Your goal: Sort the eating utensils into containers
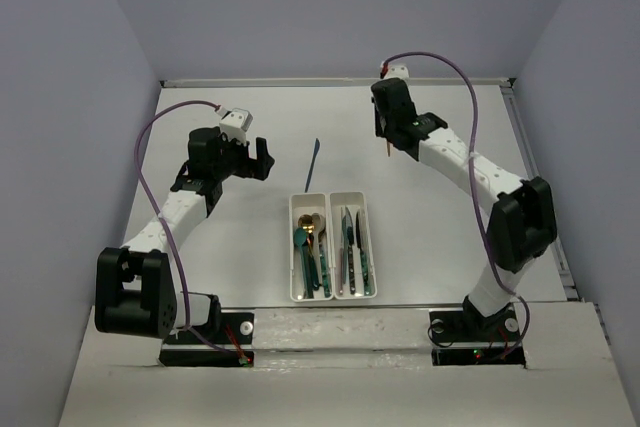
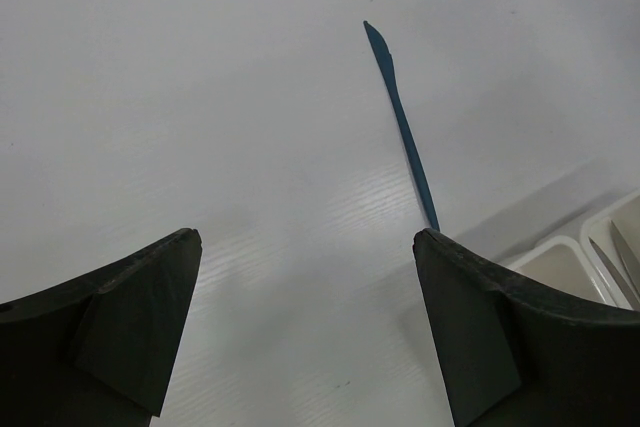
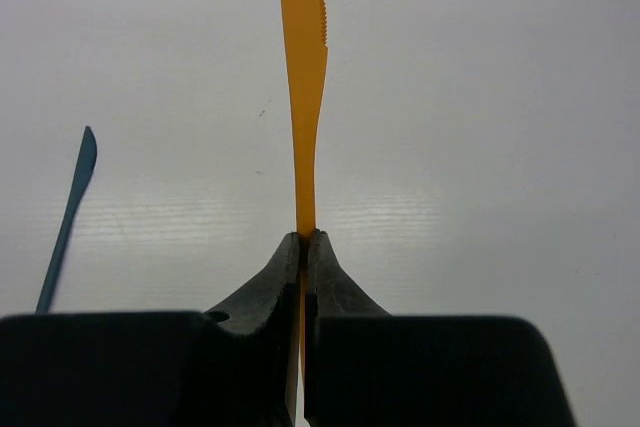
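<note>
On the white table (image 1: 250, 247), close to the near edge and between the two arm bases, sits the white two-bin tray (image 1: 292, 257). Both bins are well filled. The left bin (image 1: 308, 294) holds spoons, among them a gold head and teal ones. The right bin (image 1: 372, 247) holds slim knives lying lengthwise. By this, the sort looks mostly done.

Two utensils are outside the tray. An orange knife (image 3: 305, 77) is clamped by its handle in the right gripper (image 3: 308, 239), at the far right of the table. Its serrated blade points away from the fingers. A blue knife (image 2: 400, 117) lies alone on the table just beyond the far end of the left bin, touching nothing. The left gripper (image 2: 305, 237) hovers just to the left of it, holding nothing, with its fingers spread wide.

You have bare table all around the blue knife, so an approach from above looks unobstructed. The bin walls are thin and the bins only a little longer than the utensils, so the orange knife probably needs lining up lengthwise before release. Grey walls close in on the left, right and far sides. The right gripper is close to the far edge. A raised rail (image 1: 530, 167) runs along the right edge.
</note>
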You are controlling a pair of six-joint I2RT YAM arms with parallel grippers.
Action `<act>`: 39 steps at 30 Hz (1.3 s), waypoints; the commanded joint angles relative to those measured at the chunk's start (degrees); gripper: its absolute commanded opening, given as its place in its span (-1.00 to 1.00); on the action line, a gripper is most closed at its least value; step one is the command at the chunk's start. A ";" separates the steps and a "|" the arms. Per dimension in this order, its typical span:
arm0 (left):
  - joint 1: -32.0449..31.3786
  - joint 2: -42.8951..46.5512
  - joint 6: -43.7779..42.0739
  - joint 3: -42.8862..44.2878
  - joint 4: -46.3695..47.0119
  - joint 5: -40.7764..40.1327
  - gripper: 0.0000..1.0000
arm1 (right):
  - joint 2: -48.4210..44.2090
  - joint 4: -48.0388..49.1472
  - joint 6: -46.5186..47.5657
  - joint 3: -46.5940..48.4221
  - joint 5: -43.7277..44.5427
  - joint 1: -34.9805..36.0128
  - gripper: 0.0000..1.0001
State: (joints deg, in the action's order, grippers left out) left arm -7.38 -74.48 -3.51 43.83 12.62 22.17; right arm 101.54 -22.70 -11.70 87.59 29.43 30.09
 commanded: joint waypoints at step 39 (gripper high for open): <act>-15.38 -23.30 -11.70 25.31 -18.13 -8.29 0.81 | -30.69 -11.05 -39.44 -32.57 2.65 30.12 0.17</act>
State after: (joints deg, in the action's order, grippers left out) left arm -18.57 -90.04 -11.11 59.68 3.03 16.49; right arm 73.49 -31.16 -49.82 53.84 27.24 59.70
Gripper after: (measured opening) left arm 0.892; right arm 0.583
